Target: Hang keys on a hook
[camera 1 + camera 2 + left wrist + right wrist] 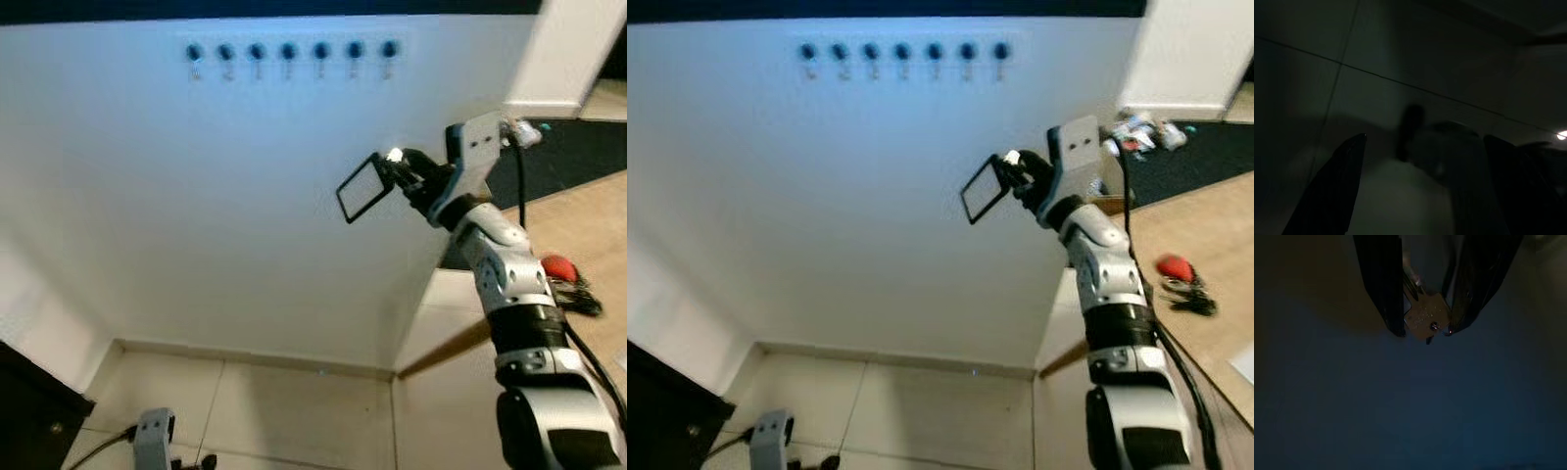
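Note:
A row of several dark knobbed hooks (289,54) runs along the top of the white wall. My right gripper (397,171) is raised in front of that wall, below and to the right of the hooks, and is shut on the keys. A black rectangular loop (361,189) sticks out from the gripper toward the wall. In the right wrist view a brass key (1425,316) is pinched between the two black fingers (1383,289). My left arm (154,431) hangs low near the floor; in its dark wrist view the left gripper (1430,191) stands open.
A wooden tabletop (1205,235) at the right carries a red object with dark keys (1176,269). A black mat (578,147) with small items lies beyond it. A dark cabinet corner (34,411) stands at the lower left on the tiled floor (255,411).

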Tool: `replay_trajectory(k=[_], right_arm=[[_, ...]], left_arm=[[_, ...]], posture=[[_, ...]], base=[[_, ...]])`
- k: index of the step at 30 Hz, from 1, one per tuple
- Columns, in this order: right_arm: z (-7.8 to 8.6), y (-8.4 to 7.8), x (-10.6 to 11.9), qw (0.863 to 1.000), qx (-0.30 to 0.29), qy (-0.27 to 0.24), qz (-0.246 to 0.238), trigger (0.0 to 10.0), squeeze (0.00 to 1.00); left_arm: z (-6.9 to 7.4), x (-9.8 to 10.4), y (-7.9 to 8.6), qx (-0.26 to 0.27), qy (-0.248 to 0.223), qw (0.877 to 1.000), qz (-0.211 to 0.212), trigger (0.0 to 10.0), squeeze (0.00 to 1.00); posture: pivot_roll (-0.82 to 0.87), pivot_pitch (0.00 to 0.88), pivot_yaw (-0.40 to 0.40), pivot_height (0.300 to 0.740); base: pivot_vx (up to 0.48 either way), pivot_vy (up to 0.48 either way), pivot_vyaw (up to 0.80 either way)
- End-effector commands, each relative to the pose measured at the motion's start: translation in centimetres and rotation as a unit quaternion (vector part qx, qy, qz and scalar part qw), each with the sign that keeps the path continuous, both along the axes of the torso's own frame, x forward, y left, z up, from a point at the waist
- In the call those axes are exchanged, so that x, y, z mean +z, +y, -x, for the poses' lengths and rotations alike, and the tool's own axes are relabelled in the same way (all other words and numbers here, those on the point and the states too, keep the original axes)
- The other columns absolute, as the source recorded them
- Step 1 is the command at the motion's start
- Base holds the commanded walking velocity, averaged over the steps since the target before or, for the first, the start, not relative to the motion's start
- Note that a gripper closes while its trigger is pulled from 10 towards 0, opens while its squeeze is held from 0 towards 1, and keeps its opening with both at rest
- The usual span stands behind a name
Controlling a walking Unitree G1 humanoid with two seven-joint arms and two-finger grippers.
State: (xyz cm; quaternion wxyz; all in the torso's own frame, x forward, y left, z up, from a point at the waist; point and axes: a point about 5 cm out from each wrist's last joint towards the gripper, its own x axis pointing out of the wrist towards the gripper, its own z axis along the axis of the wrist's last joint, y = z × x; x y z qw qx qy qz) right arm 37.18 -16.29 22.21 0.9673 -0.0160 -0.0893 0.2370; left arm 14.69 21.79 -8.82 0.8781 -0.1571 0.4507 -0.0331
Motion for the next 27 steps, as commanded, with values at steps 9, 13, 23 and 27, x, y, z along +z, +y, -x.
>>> replay_trajectory(k=[9,13,23,27], right_arm=[[0.4,-0.3,-0.4,1.000,0.010,0.002,0.013,10.0,0.00],[0.7,-0.5,0.3,1.000,0.022,-0.017,0.010,10.0,0.00],[1.1,-0.1,2.1,0.996,0.030,-0.069,-0.045,10.0,0.00],[1.1,-0.2,2.5,0.993,0.015,-0.080,-0.082,10.0,0.00]], left_arm=[[1.0,-0.4,0.1,-0.001,0.015,1.000,-0.003,10.0,0.00],[1.0,-0.3,0.1,-0.001,0.013,1.000,-0.003,10.0,0.00],[0.9,-0.3,0.1,-0.005,0.012,1.000,-0.004,10.0,0.00],[0.9,-0.3,0.0,-0.006,0.013,1.000,-0.004,10.0,0.00]], posture=[[-0.09,0.036,0.045,0.740],[-0.09,0.036,0.046,0.740],[-0.09,0.038,0.046,0.740],[-0.09,0.042,0.047,0.740]], base=[[0.000,0.000,0.30],[0.000,0.000,0.00],[0.000,0.000,0.00],[0.000,0.000,0.00]])
